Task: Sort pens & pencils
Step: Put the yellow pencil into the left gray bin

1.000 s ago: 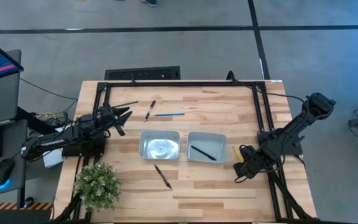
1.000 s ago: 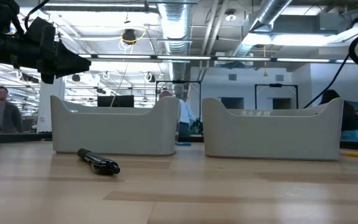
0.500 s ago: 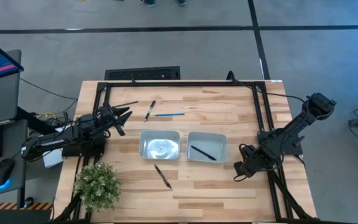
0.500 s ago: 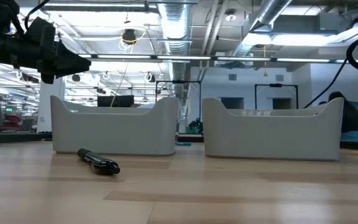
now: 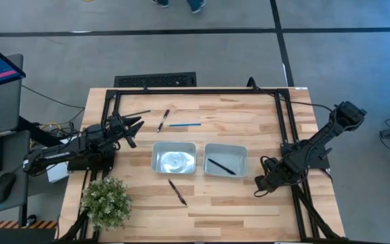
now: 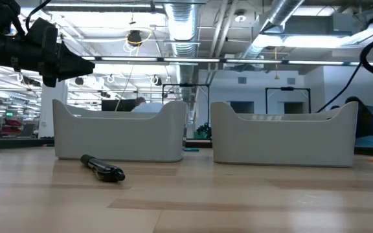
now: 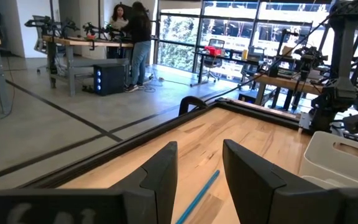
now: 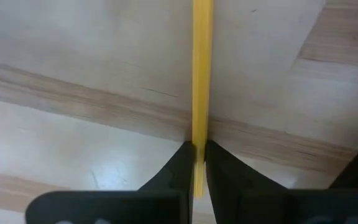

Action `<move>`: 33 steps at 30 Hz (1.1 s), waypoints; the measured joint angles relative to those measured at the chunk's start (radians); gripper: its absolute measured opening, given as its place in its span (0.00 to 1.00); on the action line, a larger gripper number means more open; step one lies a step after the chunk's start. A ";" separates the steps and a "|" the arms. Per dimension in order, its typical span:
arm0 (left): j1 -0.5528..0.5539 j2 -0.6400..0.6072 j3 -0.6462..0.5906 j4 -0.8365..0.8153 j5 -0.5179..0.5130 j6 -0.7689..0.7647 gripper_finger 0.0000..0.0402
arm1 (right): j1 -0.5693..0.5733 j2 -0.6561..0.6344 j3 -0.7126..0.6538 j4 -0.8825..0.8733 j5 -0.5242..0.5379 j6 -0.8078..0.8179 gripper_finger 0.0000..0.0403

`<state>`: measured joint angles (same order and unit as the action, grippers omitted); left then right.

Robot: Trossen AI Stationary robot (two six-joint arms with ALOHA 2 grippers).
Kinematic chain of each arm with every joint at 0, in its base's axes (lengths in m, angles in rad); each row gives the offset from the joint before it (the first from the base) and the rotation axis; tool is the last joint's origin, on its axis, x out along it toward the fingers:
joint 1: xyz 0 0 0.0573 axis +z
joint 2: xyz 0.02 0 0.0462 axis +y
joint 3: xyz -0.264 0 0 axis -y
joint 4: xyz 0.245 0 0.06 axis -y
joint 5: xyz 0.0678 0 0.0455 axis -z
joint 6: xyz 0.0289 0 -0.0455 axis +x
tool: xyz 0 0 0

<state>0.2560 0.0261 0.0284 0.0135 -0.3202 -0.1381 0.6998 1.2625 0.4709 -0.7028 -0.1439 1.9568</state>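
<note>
Seen from above, the left gripper is hovering at the table's left edge, fingers spread apart and empty. Just right of it are lying a dark stick, a pen and a thin light-blue pencil. Below sit two pale trays; the left tray is holding no stick, and the right tray is holding one black pen. Another pen is lying in front of the left tray. Far right, the right gripper is pressing down near the table's edge. Only its wrist view shows the fingers clamping a yellow pencil lying flat on the wood.
</note>
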 joint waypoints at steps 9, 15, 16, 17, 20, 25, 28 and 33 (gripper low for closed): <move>0.000 0.000 0.000 0.000 0.000 0.000 0.30 | -0.001 0.004 0.039 -0.047 0.063 -0.001 0.13; 0.000 0.000 0.000 0.000 0.000 0.001 0.30 | -0.002 0.004 0.056 -0.038 0.137 -0.001 0.13; 0.000 0.000 0.000 0.000 0.000 0.001 0.30 | -0.002 0.003 0.058 -0.037 0.142 -0.001 0.13; 0.000 0.000 0.000 0.000 0.000 -0.001 0.30 | -0.002 0.003 0.058 -0.033 0.143 -0.001 0.13; 0.000 0.000 0.000 0.000 0.000 -0.002 0.30 | -0.002 0.003 0.059 -0.026 0.142 -0.001 0.13; 0.000 0.000 0.000 0.000 0.000 -0.003 0.30 | -0.002 0.002 0.059 -0.023 0.145 -0.001 0.13; 0.000 0.000 0.000 0.000 0.000 -0.003 0.30 | -0.002 0.001 0.060 -0.023 0.146 -0.002 0.13; 0.000 0.000 0.000 0.000 0.000 -0.004 0.30 | -0.002 0.001 0.076 -0.022 0.147 -0.007 0.13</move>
<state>0.2561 0.0265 0.0284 0.0139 -0.3202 -0.1421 0.6983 1.2633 0.5467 -0.7253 0.0031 1.9493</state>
